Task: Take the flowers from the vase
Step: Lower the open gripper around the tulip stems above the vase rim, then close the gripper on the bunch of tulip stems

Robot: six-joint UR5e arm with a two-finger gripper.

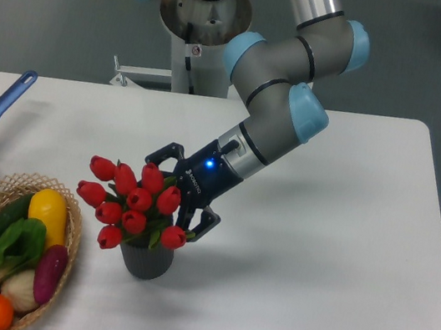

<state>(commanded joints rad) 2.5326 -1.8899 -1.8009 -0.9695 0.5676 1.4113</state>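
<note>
The flowers [133, 205] stand in the vase [146, 258], just right of the basket [58, 273]. The gripper [180, 193] reaches in from their right, jaws apart around the bunch's right side. A good grasp closes low on the stems, then lifts straight up so the vase stays put.

Red tulip buds with green leaves [137, 199] are showing bright above the dark grey ribbed matte vase [146, 260]. The black two-finger claw [181, 190] is glowing with a small blue light. The grey arm with pale blue joint caps [290, 75] is standing out against the plain white surface [323, 258].
</note>
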